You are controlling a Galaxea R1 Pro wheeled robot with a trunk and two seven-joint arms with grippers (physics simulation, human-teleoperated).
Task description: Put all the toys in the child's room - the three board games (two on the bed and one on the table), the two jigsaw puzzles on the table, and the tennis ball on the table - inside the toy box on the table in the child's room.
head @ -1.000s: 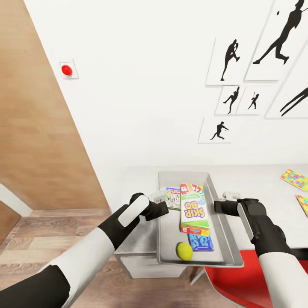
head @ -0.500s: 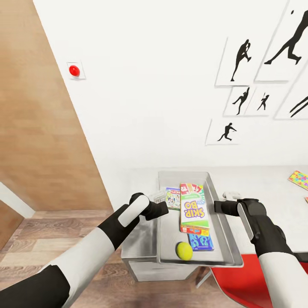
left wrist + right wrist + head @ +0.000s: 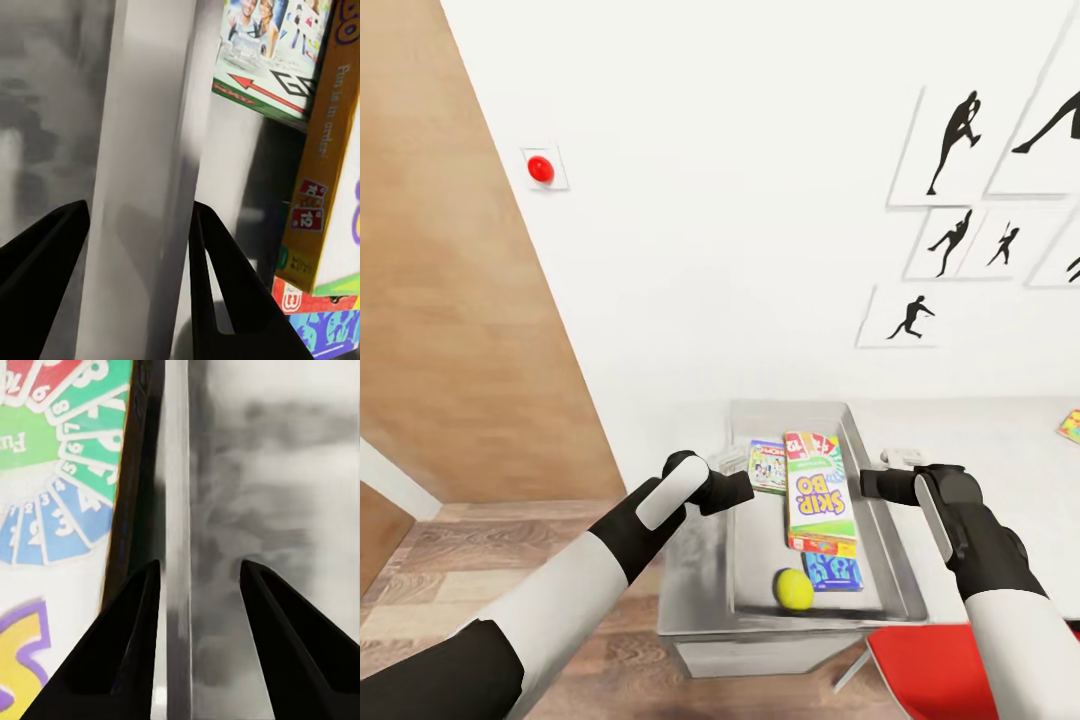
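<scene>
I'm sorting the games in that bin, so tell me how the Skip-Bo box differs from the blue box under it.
The Skip-Bo box is longer, white with yellow, green and red print, and lies on top. The blue box is smaller, mostly covered, with its near end sticking out beside the tennis ball. Both are flat game boxes lying inside the grey bin.

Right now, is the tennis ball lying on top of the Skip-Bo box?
No, the tennis ball lies on the toy box floor, beside the Skip-Bo box.

Grey toy box [image 3: 890,560] holds three board games [image 3: 818,487] and tennis ball [image 3: 794,589].
</scene>
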